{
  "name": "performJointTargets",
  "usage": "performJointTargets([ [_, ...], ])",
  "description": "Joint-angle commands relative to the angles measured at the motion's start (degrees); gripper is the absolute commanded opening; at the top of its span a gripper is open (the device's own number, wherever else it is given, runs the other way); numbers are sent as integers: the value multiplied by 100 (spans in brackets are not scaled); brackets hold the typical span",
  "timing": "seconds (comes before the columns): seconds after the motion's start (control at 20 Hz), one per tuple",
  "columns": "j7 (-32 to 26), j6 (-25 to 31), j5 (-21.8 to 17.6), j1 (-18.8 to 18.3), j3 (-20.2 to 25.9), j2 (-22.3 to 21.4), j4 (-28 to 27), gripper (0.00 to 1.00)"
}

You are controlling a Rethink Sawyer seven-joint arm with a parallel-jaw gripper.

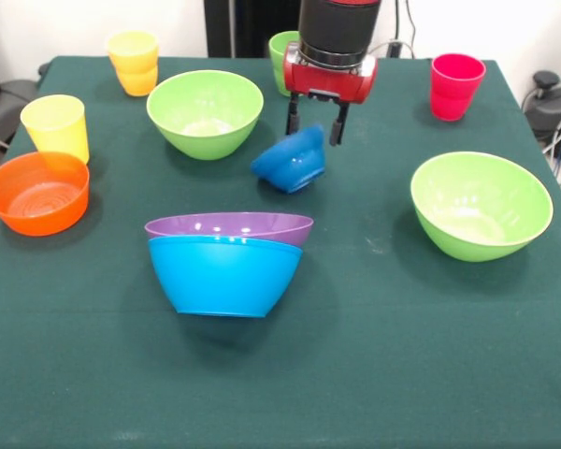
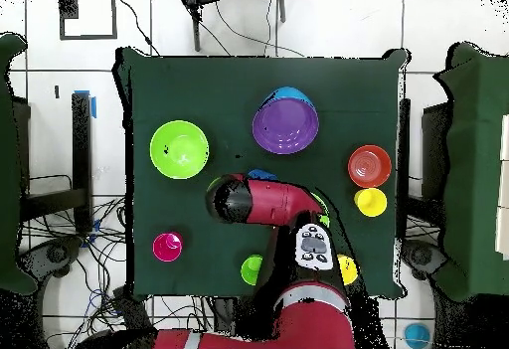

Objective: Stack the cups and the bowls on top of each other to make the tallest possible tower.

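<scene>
The tower (image 1: pixel 226 262) so far is only two bowls: the purple bowl (image 1: pixel 229 227) nested in the big blue bowl (image 1: pixel 224 274), standing near the middle of the table (image 1: pixel 374 374), rims tilted up on the side nearest the front camera, a broad base fit to take smaller pieces. Just behind it the small blue bowl (image 1: pixel 291 160) lies tilted on its side, below the fingers of the gripper (image 1: pixel 315 124), which are wide open and not holding it. Judging by its place, just behind the purple bowl, it looks meant to go in as the third layer. The other pieces stand scattered and apart, each upright and open: one green bowl (image 1: pixel 206 112) behind and to the left, another green bowl (image 1: pixel 481 203) off to the right, the orange bowl (image 1: pixel 37 193) at the left edge with the yellow cup (image 1: pixel 55 127) just behind it. The orange-yellow cup (image 1: pixel 135 62), the green cup (image 1: pixel 282 56) partly hidden behind the arm, and the red cup (image 1: pixel 454 85) line the far side, well clear of the stack. In the overhead view the arm covers most of the small blue bowl.
</scene>
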Motion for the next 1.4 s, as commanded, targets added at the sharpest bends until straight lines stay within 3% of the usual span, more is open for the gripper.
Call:
performJointTargets([
  [0.05,718,-15,80,-60,315,279,-123,100],
  [0.8,682,609,289,10,352,146,-642,100],
  [1.4,838,853,775,194,495,462,-1396,100],
])
